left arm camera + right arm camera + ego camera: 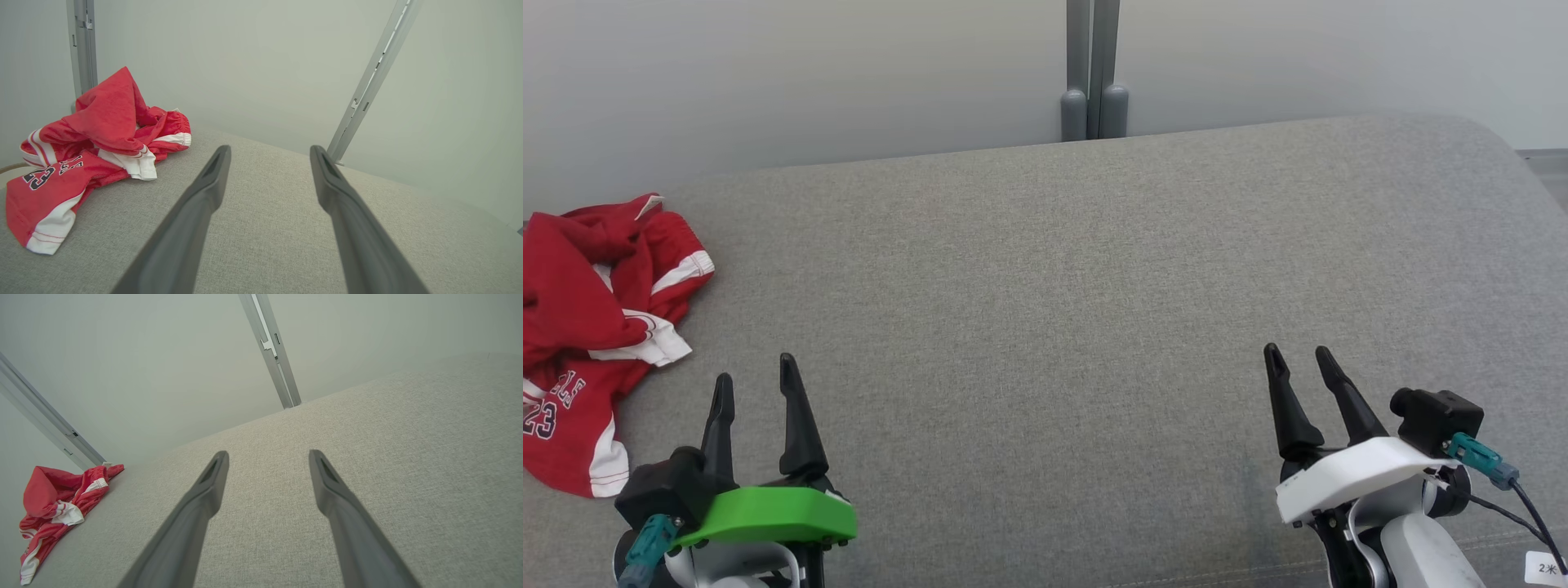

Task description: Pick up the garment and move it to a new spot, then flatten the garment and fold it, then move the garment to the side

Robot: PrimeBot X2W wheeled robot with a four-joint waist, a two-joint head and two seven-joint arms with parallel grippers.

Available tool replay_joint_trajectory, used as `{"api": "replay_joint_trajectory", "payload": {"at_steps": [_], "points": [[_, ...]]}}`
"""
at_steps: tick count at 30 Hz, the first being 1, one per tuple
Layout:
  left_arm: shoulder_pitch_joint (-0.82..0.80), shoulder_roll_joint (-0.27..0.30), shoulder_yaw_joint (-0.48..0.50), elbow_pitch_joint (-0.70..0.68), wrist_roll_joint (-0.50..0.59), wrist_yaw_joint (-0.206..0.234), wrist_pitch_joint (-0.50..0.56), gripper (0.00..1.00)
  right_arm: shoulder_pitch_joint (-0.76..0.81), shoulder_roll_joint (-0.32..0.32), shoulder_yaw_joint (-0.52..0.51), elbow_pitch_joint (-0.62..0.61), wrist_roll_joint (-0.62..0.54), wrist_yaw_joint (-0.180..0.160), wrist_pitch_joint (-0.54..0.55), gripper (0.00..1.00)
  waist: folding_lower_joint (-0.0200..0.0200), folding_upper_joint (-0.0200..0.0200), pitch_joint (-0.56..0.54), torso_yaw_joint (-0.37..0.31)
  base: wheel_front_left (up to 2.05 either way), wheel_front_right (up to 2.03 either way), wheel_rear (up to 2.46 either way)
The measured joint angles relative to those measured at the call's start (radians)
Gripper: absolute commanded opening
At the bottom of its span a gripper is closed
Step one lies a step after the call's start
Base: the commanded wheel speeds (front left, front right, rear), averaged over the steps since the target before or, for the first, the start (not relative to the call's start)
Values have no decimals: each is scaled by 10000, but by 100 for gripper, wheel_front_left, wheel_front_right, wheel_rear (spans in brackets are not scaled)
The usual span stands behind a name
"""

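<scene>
Head view showed the red garment [588, 327] lying crumpled at the far left edge of the grey cushion [1054, 286], so no step appeared done: pickup, relocation, flattening, folding and setting aside all remained. The left gripper [755, 369] stood empty with fingers spread, the garment near it on its left. The right gripper [1296, 351], likewise spread and empty, sat well apart from it.

Garment [580, 327] is showing red, with white stripe trim and dark lettering plus a "23". Table [1045, 310] is reading mottled grey weave. Left claw [755, 367] is showing black fingers [799, 425] and a bright green cover [768, 514]; right claw [1296, 349] is showing black fingers and a white cover [1356, 474]. Wall [849, 73] is reading pale grey-white.
</scene>
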State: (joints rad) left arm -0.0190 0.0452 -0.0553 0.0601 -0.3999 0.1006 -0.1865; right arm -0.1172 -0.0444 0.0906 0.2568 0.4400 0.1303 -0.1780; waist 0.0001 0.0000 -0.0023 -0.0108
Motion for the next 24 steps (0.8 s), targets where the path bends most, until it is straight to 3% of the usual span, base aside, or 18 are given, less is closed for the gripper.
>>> {"api": "replay_joint_trajectory", "payload": {"at_steps": [5, 24], "points": [[43, 2, -75, -58, 422, 46, -100, 100, -28, -4, 84, 25, -138, 0, -102, 100, 0, 0, -17, -2, 0, 0, 0], [250, 130, -261, 385, 1885, -510, -453, 100, -92, -19, 228, 86, -901, 0, -512, 100, 0, 0, -155, 5, 0, 0, 0]]}}
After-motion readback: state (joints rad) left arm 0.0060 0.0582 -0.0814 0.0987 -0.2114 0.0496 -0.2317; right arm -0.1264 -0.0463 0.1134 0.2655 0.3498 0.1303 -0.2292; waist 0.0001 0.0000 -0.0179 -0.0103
